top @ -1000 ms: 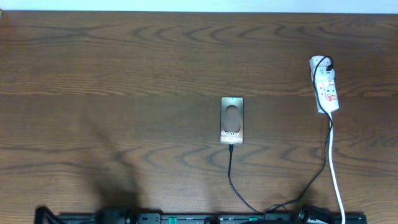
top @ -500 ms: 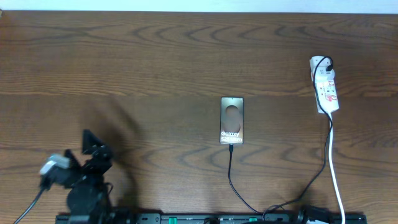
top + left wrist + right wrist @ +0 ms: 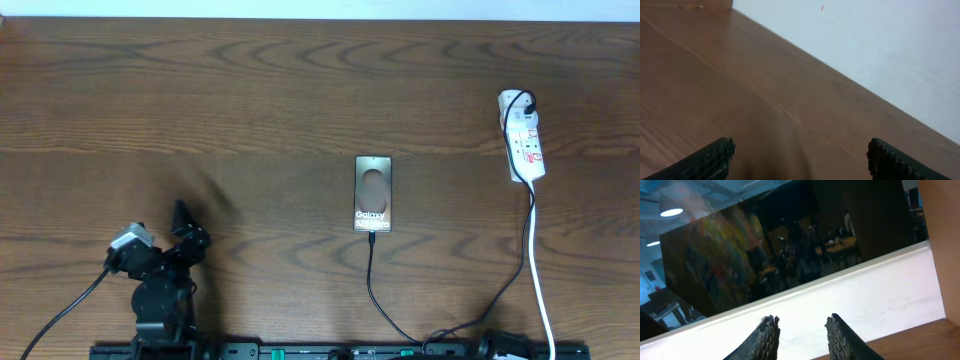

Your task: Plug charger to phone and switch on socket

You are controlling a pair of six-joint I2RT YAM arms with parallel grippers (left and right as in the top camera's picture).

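My 2 grippers, both empty, well away from the phone

My left gripper (image 3: 799, 162) stands wide over the brown wooden table (image 3: 250, 90) at the overhead's lower left. My right gripper (image 3: 801, 339) is narrowly parted, tilted up off the table. The small flat grey phone (image 3: 373, 193) lies mid-frame, with the thin black charger cable (image 3: 369, 282) meeting its lower edge. The narrow white plastic socket (image 3: 523, 140) lies upper right, and its white cord (image 3: 538, 285) runs down.
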